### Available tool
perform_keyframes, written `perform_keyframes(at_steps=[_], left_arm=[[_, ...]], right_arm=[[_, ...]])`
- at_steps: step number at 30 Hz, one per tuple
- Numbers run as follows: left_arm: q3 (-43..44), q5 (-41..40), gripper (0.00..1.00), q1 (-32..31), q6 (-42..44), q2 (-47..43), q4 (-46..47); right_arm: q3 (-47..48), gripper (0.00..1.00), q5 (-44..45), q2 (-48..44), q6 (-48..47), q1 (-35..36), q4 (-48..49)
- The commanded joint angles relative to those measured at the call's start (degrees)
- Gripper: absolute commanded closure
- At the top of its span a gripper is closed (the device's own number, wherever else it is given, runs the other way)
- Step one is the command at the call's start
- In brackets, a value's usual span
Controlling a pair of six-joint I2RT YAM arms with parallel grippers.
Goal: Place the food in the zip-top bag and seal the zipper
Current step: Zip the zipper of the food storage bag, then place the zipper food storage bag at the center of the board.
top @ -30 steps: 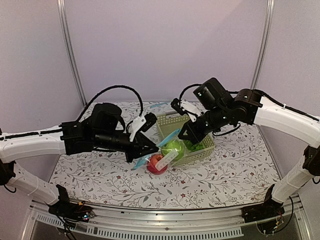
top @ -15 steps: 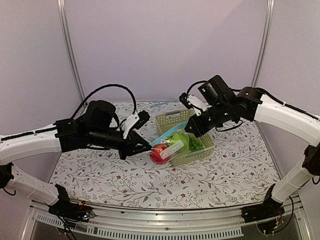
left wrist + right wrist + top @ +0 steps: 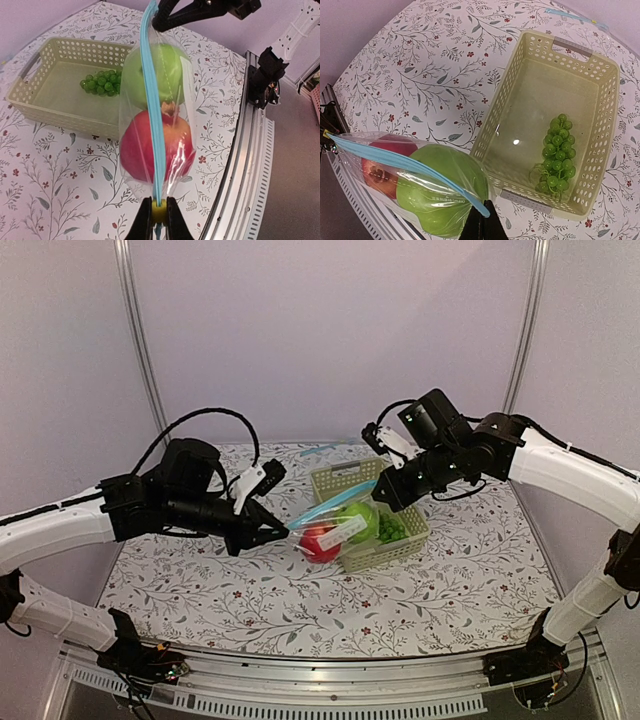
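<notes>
Zip-top bag is strung out between the two arms, just beside the left end of the pale green basket. Two fruits are inside it: red pomegranate sits toward the left arm's end and green apple toward the right arm's end, the two pressed together through the clear plastic. The zipper runs taut along the top as one thin blue line from arm to arm. Left gripper has its jaws clenched on the near end of that strip, with a small yellow-green piece pinched between them. Right gripper has its jaws clamped tight on the opposite end, right by the green apple. The bag's underside hangs clear of the floral surface. Inside the basket lies a bunch of green grapes, against the wall away from the bag.
</notes>
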Motion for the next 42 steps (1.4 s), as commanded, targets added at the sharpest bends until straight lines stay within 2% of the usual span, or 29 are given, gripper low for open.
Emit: perform_keyframes(at_steps=[1, 8, 9, 10, 11, 13, 15, 20, 26, 32, 42], left_arm=[[-0.8, 1.0, 0.97, 1.4, 1.0, -2.1, -7.1], [-0.2, 2.3, 0.98, 1.7, 0.2, -1.6, -7.1], [0.0, 2.7, 1.0, 1.8, -0.3, -1.2, -6.9], [0.1, 3.2, 1.0, 1.8, -1.0, -0.8, -6.7], [0.2, 3.3, 1.0, 2.0, -2.1, -0.2, -6.6], [0.1, 3.1, 1.0, 2.5, -5.0, 1.3, -6.6], [-1.2, 4.5, 1.0, 3.2, -8.0, 2.7, -6.0], [-5.6, 5.6, 1.0, 5.0, -13.5, 3.3, -2.6], [-9.3, 3.5, 1.0, 13.2, -18.2, 5.3, -4.3], [-14.2, 8.6, 1.0, 19.5, -23.0, 7.7, 1.6], [-20.6, 9.2, 1.0, 26.5, -29.9, 10.6, 11.8]], right_arm=[[-0.2, 1.0, 6.5, 0.4, 0.3, -2.2, -1.8], [0.2, 1.0, 5.0, 0.7, -0.2, -2.2, -1.5], [0.2, 0.94, 4.2, 0.6, -0.4, -2.2, -1.3], [0.2, 0.81, 3.2, 0.4, -0.7, -2.1, -1.0], [0.1, 0.64, 2.6, 0.3, -1.0, -2.2, -0.7], [-0.4, 0.47, 2.5, -0.1, -1.1, -2.2, 0.0], [-0.9, 0.4, 3.3, -0.6, -0.9, -2.1, 0.5], [-1.9, 0.35, 6.4, -1.4, -0.2, -2.1, 0.8], [-3.0, 0.31, 9.7, -2.0, 2.5, -3.3, 1.4], [-6.3, 0.29, 9.3, -3.8, 5.3, -5.8, 3.3], [-10.0, 0.28, 9.1, -5.9, 8.1, -8.3, 4.9]])
